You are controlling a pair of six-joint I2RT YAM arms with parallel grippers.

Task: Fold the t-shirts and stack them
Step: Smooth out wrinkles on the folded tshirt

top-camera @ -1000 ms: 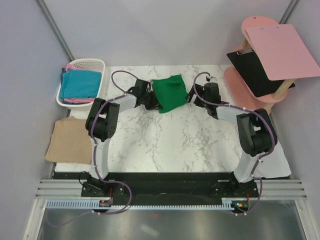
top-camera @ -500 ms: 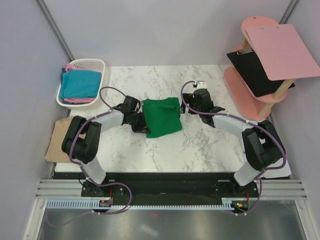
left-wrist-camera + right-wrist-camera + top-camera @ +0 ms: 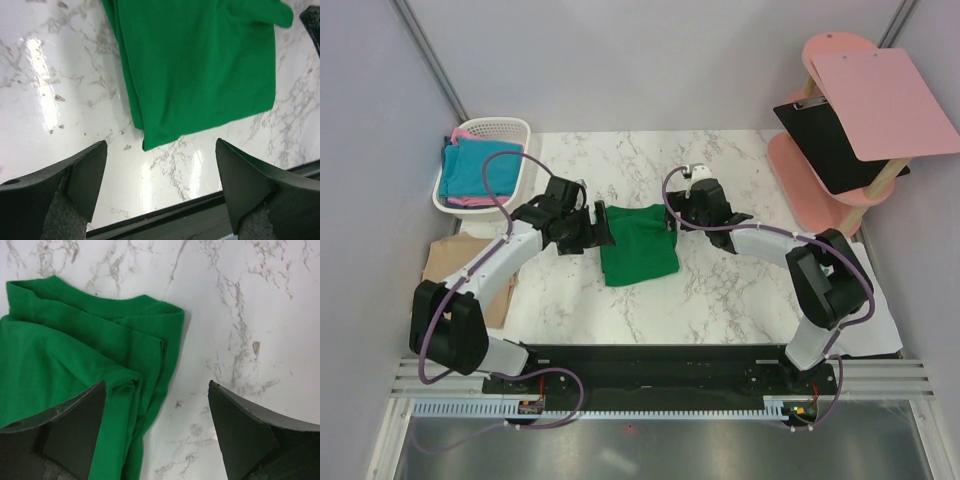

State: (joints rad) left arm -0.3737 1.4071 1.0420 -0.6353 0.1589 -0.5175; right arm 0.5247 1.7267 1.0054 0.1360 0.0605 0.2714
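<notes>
My left pincer (image 3: 161, 150) and right pincer (image 3: 157, 387) both gape empty, flanking the folded green t-shirt (image 3: 638, 243) near the middle of the table (image 3: 740, 300), clear of every edge; risk: pinching only 1 loose layer at its bunched edge would open the fold.

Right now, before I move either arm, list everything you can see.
green t-shirt: one, bright green, folded, mid-table
tan t-shirt: one, tan, table's left edge
teal-blue t-shirt: at least one, teal-blue, on top in the basket
pink t-shirt: at least one, pink, under the teal-blue one
basket: one, white, far left corner
table: one, white marble
paper sheet: one, white, near right
stand: one, pink, far right
clipboard: one, black, on the stand
board: one, pink, top of the stand
left gripper: one, black, open, at the green t-shirt's left
right gripper: one, black, open, at its far right corner
</notes>
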